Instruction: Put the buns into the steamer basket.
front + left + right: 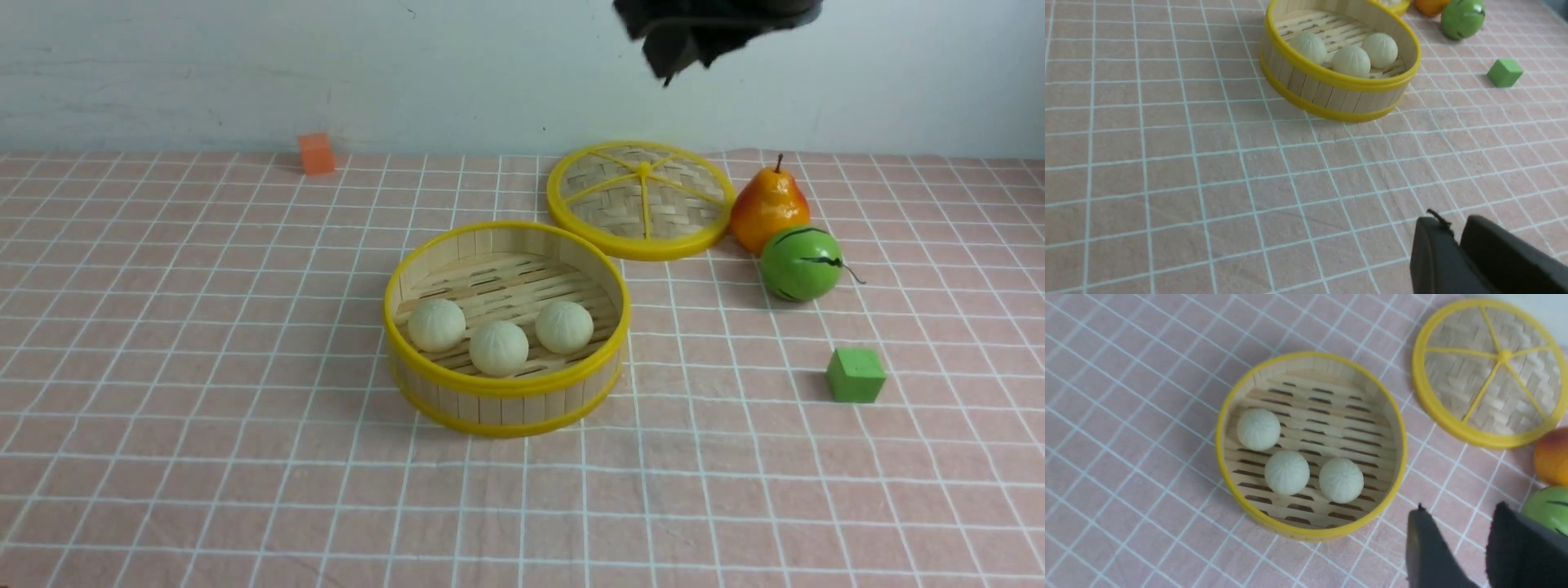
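Observation:
Three cream-white buns (436, 324) (499, 348) (563, 327) lie side by side on the slatted floor of the steamer basket (506, 384), a round bamboo tub with yellow rims at the middle of the cloth. My right gripper (1458, 510) hangs high above the cloth, beside the basket on its green-ball side. It is open, with only cloth showing between its fingers. In the front view it is a dark shape (702, 33) at the top edge. My left gripper (1453, 222) is at mid-height over bare cloth, well short of the basket (1339, 81). Its fingers are together and hold nothing.
A flat woven lid (642, 198) with yellow spokes lies behind the basket on the right. Beside it stand an orange pear (767, 208) and a green striped ball (801, 263). A green cube (855, 375) sits further right, and an orange cube (316, 153) by the back wall.

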Robot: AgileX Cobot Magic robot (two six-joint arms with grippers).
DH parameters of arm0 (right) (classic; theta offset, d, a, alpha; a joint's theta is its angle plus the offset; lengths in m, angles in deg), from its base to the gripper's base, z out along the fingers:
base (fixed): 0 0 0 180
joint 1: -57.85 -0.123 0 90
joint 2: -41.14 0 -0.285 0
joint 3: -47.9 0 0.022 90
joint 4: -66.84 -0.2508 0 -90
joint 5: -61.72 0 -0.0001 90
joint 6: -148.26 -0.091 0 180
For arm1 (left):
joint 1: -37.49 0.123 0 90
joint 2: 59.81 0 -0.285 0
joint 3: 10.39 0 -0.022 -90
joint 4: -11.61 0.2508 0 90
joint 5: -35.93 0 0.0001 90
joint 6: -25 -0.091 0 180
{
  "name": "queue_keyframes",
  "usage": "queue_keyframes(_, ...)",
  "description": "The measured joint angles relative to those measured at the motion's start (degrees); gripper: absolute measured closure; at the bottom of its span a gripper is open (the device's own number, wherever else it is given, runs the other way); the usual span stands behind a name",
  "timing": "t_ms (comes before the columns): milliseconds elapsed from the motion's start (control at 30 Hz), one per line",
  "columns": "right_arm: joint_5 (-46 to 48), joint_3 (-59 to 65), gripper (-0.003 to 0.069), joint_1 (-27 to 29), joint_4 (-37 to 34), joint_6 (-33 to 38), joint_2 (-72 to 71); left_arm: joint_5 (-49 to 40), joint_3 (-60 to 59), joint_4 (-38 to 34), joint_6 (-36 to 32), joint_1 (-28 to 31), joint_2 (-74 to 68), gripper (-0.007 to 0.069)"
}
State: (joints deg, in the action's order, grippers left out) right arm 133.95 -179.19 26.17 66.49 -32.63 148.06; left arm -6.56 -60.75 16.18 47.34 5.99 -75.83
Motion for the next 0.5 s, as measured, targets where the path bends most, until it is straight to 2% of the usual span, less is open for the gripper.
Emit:
queue_keyframes(100, 0.2, 0.1, 0.0585, 0.0, -4.7, 3.6, -5.1, 2.4, -0.9, 0.0, 0.8, 0.0, 1.3, 0.0533)
queue_keyframes(233, -0.1, 4.7, 0.0675, -0.1, -10.0, 7.5, -12.2, 3.0, -1.4, 0.0, 1.1, 0.0, 1.5, 0.0527)
queue_keyframes(333, -2.6, 11.3, 0.0679, -0.3, -11.1, 8.4, -17.1, 3.0, -1.4, 0.0, 1.2, 0.0, 1.5, 0.0523)
queue_keyframes(433, -11.3, 25.1, 0.0679, -0.3, -10.1, 8.6, -26.2, 2.8, -1.4, -0.1, 1.2, 0.0, 1.5, 0.0522)
queue_keyframes(467, -11.9, 25.1, 0.0679, -0.3, -10.1, 8.6, -26.7, 2.6, -1.4, -0.1, 1.2, 0.0, 1.5, 0.0522)
queue_keyframes(500, -15.9, 32.0, 0.0679, -0.3, -9.4, 8.6, -30.5, 2.4, -1.4, -0.1, 1.2, 0.0, 1.5, 0.0522)
